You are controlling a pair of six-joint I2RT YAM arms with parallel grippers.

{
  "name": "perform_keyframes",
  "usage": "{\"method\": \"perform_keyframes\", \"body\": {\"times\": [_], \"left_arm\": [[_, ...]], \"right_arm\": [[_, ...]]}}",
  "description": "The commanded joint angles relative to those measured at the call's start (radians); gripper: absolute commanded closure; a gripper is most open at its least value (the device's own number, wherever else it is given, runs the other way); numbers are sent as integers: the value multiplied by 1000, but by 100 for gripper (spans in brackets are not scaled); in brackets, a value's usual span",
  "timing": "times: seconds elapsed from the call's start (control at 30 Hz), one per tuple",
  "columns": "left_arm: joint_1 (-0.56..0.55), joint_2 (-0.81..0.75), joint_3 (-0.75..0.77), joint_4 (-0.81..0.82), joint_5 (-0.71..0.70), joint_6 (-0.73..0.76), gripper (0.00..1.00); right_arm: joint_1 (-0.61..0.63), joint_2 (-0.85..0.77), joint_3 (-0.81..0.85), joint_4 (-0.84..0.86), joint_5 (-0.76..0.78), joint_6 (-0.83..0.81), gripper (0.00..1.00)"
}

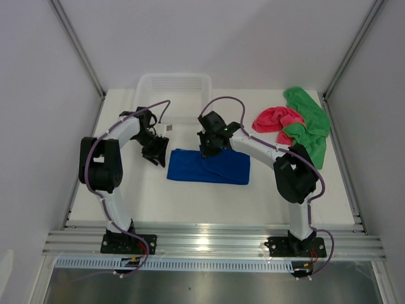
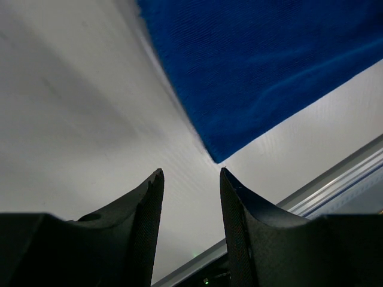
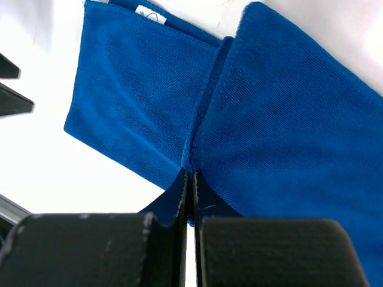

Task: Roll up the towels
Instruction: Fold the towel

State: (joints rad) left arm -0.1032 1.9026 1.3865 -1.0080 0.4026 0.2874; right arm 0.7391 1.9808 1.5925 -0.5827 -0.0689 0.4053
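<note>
A robotics lab cell: white panel walls (image 1: 38, 95), aluminium framing (image 1: 215, 240), two arms (image 1: 107, 164) bolted at a table (image 1: 209, 202).

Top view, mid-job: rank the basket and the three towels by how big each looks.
Largest to smallest:
1. basket, partly hidden
2. blue towel
3. green towel, bunched up, so close to the blue
4. pink towel, crumpled

The top view looks down from the near side on the whole table (image 1: 190, 202); both wrist views sit close over the blue towel (image 1: 209, 168), common to all.
</note>
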Motion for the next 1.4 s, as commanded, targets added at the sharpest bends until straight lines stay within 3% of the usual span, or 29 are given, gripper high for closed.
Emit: {"method": "perform_keyframes", "body": {"times": [0.0,0.2,0.5,0.57,1.03,1.37], "left_arm": [[-49,16,-7,14,103,-37,54],[-79,64,5,23,140,-62,55],[-85,87,5,17,166,-65,85],[-85,84,5,20,166,-65,87],[-84,75,19,14,125,-56,85],[-70,36,8,17,58,-59,69]], "right_arm": [[6,-8,55,53,6,66,100],[39,-7,63,76,1,89,100],[82,6,87,167,-22,139,100],[91,13,92,175,-31,138,100],[115,179,162,250,-178,165,100],[115,224,155,310,-235,171,100]]}}
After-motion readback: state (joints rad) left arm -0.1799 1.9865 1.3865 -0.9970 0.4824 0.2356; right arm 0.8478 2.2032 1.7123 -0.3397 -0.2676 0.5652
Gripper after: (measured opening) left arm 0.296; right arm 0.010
